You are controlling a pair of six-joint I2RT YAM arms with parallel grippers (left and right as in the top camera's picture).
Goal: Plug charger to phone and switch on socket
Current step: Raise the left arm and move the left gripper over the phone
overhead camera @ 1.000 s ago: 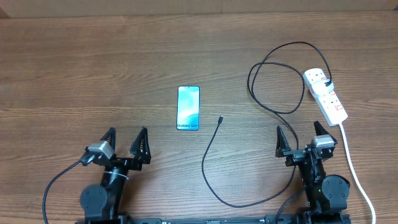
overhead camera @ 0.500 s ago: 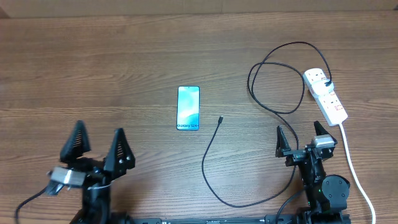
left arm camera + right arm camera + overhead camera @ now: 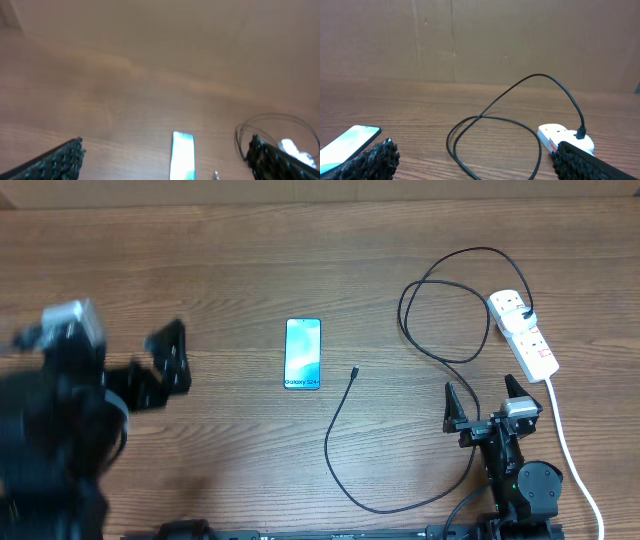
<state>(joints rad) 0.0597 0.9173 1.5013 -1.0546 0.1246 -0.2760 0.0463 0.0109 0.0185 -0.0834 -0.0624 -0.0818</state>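
Observation:
The phone (image 3: 303, 353) lies flat at mid-table, blue screen up; the left wrist view shows it (image 3: 183, 155) ahead between my fingers. The charger (image 3: 340, 430) is a thin black cable. Its connector tip (image 3: 354, 371) rests just right of the phone, and its plug (image 3: 527, 317) sits in the white socket (image 3: 524, 332) at the far right. My left gripper (image 3: 160, 370) is open, raised and blurred, well left of the phone. My right gripper (image 3: 480, 388) stands open near the front edge, below the cable loop (image 3: 495, 120) and beside the socket (image 3: 565, 137).
A thick white cord (image 3: 568, 445) runs from the socket down the right side to the table's front edge. The wooden table (image 3: 200, 260) ends at a brown cardboard wall (image 3: 520, 40) at the back.
My left arm has risen from the front edge and swung left and away, now blurred by motion. The right arm, phone and cable have not moved.

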